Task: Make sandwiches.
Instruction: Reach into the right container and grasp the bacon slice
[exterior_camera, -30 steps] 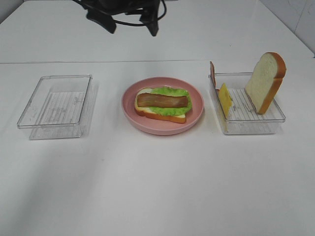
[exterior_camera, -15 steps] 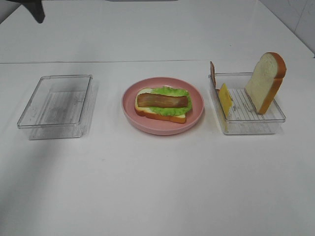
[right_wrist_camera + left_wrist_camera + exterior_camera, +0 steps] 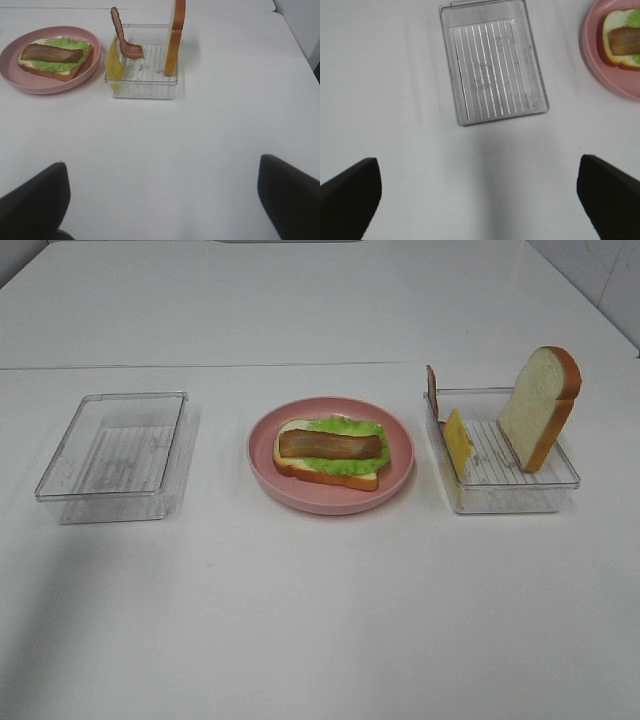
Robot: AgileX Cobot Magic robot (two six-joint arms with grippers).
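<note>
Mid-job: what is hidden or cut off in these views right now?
High view: left gripper and right gripper out of frame; wrist views show only the tips, jaws open.
Left wrist view: round pink plate and its open sandwich cut off by the picture edge.
Right wrist view: upright white bread slice cut off by the picture edge.
High view: brown bacon strip in the right clear plastic tray edge-on, shape unreadable.

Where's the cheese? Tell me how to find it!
Look at the clear tray to the right of the pink plate. The cheese leans at its wall nearest the plate, next to a brown bacon strip. It is the only flat yellow square there.
</note>
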